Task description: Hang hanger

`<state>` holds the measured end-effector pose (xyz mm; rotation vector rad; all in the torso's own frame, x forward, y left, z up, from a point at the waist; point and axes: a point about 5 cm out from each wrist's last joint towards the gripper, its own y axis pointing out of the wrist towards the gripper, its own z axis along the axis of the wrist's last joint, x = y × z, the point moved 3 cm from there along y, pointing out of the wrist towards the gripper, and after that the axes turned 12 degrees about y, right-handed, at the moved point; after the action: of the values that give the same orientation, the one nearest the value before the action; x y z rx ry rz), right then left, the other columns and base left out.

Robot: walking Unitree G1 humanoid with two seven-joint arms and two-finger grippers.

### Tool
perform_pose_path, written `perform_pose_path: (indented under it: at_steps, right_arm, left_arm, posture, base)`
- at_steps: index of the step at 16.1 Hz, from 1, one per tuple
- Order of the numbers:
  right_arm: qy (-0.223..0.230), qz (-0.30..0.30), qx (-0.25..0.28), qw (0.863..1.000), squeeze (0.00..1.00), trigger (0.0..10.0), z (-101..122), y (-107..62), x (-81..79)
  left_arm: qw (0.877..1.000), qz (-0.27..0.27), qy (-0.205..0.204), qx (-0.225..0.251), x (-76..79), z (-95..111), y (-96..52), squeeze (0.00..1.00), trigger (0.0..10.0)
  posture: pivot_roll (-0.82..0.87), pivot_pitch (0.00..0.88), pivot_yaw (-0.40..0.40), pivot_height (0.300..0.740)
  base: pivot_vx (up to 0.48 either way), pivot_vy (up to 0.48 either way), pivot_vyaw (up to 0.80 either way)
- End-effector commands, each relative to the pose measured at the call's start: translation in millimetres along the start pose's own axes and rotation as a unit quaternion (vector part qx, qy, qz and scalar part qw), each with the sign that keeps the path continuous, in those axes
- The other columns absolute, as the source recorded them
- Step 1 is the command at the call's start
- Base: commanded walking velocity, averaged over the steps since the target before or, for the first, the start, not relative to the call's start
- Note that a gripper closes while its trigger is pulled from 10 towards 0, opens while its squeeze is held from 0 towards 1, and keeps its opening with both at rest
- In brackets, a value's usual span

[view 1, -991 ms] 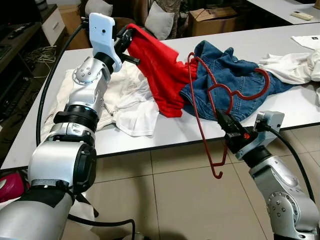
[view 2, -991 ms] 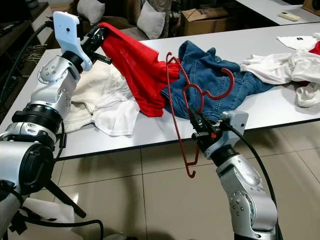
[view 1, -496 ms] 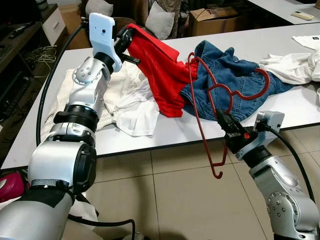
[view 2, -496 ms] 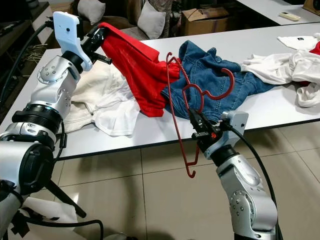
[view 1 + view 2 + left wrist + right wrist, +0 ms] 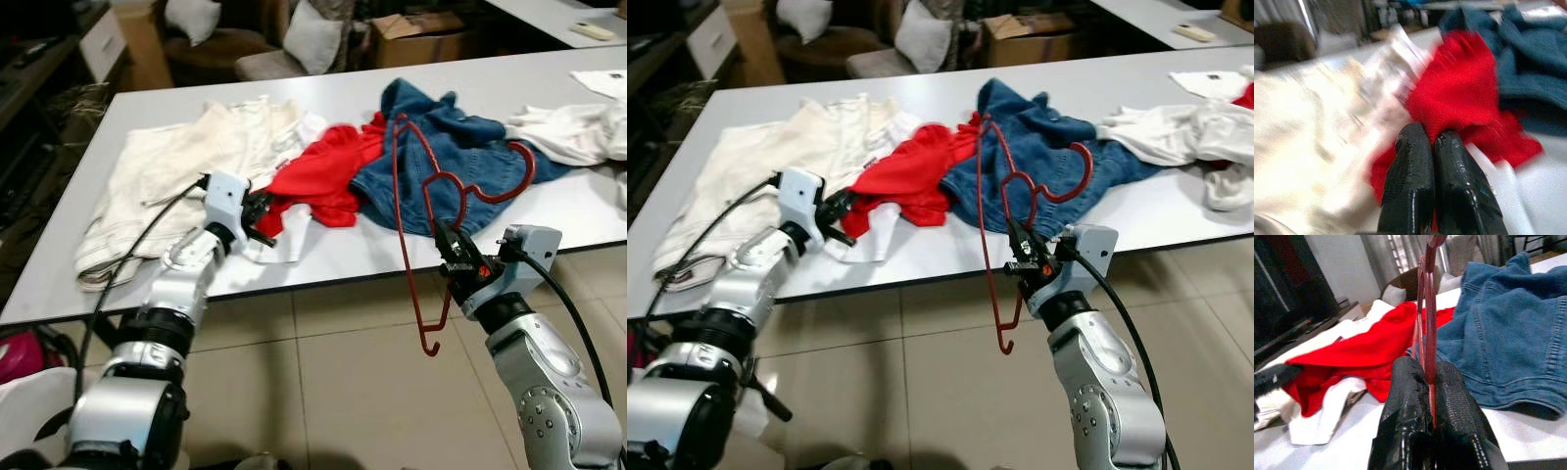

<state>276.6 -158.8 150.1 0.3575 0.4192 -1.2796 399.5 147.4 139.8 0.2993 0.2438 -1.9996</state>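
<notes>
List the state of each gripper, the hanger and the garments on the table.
left gripper: shut on the red garment's edge, low at the table's near edge
right gripper: shut on the red hanger
red hanger: held upright, bare
red garment: crumpled on the table
denim jacket: lying rumpled
cream garment: spread flat

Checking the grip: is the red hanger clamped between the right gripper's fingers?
Yes, the right gripper has its fingers shut on the red hanger.
</notes>
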Motion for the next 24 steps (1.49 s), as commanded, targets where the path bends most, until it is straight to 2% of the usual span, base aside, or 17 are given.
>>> perform_pose_path:
  at_steps: [1, 4, 6, 7, 8, 10, 11, 13, 14, 16, 17, 18, 19, 21, 22, 23, 24]
  right_arm:
    - [-0.005, 0.003, 0.003, 1.0, 0.0, 10.0, 2.8, 0.4, -0.9]
    - [-0.008, -0.021, 0.023, 1.0, 0.0, 10.0, 9.2, 6.1, 5.2]
    - [-0.008, -0.036, 0.051, 0.998, 0.0, 10.0, 20.7, 13.1, 8.2]
    - [-0.01, -0.039, 0.065, 0.997, 0.0, 10.0, 27.5, 14.5, 10.3]
    - [-0.013, -0.047, 0.084, 0.995, 0.0, 10.0, 36.0, 13.6, 14.3]
    - [-0.013, -0.061, 0.107, 0.992, 0.0, 10.0, 44.9, 10.1, 20.7]
    - [-0.013, -0.068, 0.114, 0.991, 0.0, 10.0, 46.0, 8.2, 23.4]
    - [-0.013, -0.072, 0.113, 0.991, 0.0, 10.0, 43.7, 6.2, 23.9]
    - [-0.016, -0.07, 0.11, 0.991, 0.0, 10.0, 42.0, 6.2, 22.4]
    - [-0.019, -0.066, 0.104, 0.992, 0.0, 10.0, 40.2, 7.0, 20.6]
    - [-0.021, -0.063, 0.098, 0.993, 0.0, 10.0, 38.7, 8.1, 20.0]
    - [-0.027, -0.059, 0.091, 0.994, 0.0, 10.0, 37.7, 9.3, 19.2]
    - [-0.029, -0.058, 0.09, 0.994, 0.0, 10.0, 37.8, 9.7, 19.4]
    - [-0.032, -0.061, 0.087, 0.994, 0.0, 10.0, 37.6, 10.4, 20.2]
    - [-0.035, -0.062, 0.082, 0.994, 0.0, 10.0, 36.1, 9.5, 20.4]
    - [-0.036, -0.064, 0.079, 0.994, 0.0, 10.0, 34.5, 7.8, 21.1]
    - [-0.037, -0.065, 0.076, 0.994, 0.0, 10.0, 33.3, 6.2, 21.7]
  left_arm:
    - [0.999, 0.01, 0.018, 0.026, -8.2, 19.5, 6.4, 0.0, 0.0]
    - [0.999, 0.018, 0.05, 0.001, -20.3, 27.8, 15.4, 0.0, 0.0]
    - [0.988, 0.087, 0.127, 0.032, -66.8, 94.7, 27.2, 0.0, 0.0]
    - [0.974, 0.135, 0.162, 0.08, -90.2, 148.2, 27.2, 0.0, 0.0]
    - [0.952, 0.161, 0.21, 0.152, -100.8, 210.3, 22.0, 0.0, 0.0]
    - [0.926, 0.157, 0.261, 0.225, -93.6, 259.9, 15.1, 0.0, 0.0]
    - [0.923, 0.13, 0.286, 0.222, -79.8, 251.5, 20.9, 0.0, 0.0]
    - [0.945, 0.057, 0.271, 0.173, -40.0, 184.7, 39.0, 0.0, 0.0]
    - [0.95, 0.025, 0.282, 0.131, -15.9, 141.5, 43.6, 0.0, 0.0]
    - [0.959, -0.091, 0.268, 0.025, 52.9, 38.0, 31.7, 0.0, 0.0]
    - [0.95, -0.155, 0.269, -0.021, 83.2, -0.3, 17.9, 0.0, 0.0]
    - [0.944, -0.207, 0.253, -0.041, 101.8, -16.6, 6.1, 0.0, 0.0]
    - [0.941, -0.227, 0.244, -0.054, 107.3, -20.4, 2.0, 0.0, 0.0]
    - [0.918, -0.279, 0.267, -0.086, 113.2, -30.7, -8.0, 0.0, 0.0]
    - [0.909, -0.303, 0.275, -0.081, 117.3, -32.4, -12.5, 0.0, 0.0]
    - [0.914, -0.298, 0.266, -0.076, 118.3, -30.8, -14.2, 0.0, 7.3]
    - [0.919, -0.299, 0.248, -0.065, 119.9, -26.9, -16.0, 0.29, 10.0]
  posture:
    - [-0.19, 0.0, 0.094, 0.74]
    - [-0.19, 0.0, 0.103, 0.74]
    - [-0.19, 0.0, 0.097, 0.74]
    - [-0.19, 0.0, 0.102, 0.74]
    - [-0.2, 0.0, 0.112, 0.74]
    - [-0.2, 0.0, 0.119, 0.74]
    - [-0.2, 0.0, 0.125, 0.74]
    - [-0.2, 0.0, 0.114, 0.74]
    - [-0.2, 0.0, 0.111, 0.74]
    - [-0.2, 0.0, 0.092, 0.74]
    - [-0.2, 0.0, 0.079, 0.74]
    - [-0.19, 0.0, 0.074, 0.74]
    - [-0.19, 0.0, 0.069, 0.74]
    - [-0.19, 0.0, 0.065, 0.74]
    - [-0.19, 0.0, 0.065, 0.74]
    - [-0.19, 0.0, 0.067, 0.74]
    - [-0.19, 0.0, 0.068, 0.74]
  base:
    - [0.0, 0.0, 0.0]
    - [0.0, 0.0, 0.0]
    - [0.0, 0.0, 0.0]
    - [0.0, 0.0, 0.0]
    - [0.0, 0.0, 0.0]
    - [0.0, 0.0, 0.0]
    - [0.0, 0.0, 0.0]
    - [0.0, 0.0, 0.0]
    - [0.0, 0.0, 0.0]
    - [0.0, 0.0, 0.0]
    - [0.0, 0.0, 0.0]
    - [0.0, 0.0, 0.0]
    - [0.0, 0.0, 0.0]
    - [0.0, 0.0, 0.0]
    - [0.0, 0.0, 0.0]
    - [0.0, 0.0, 0.0]
    - [0.0, 0.0, 0.0]
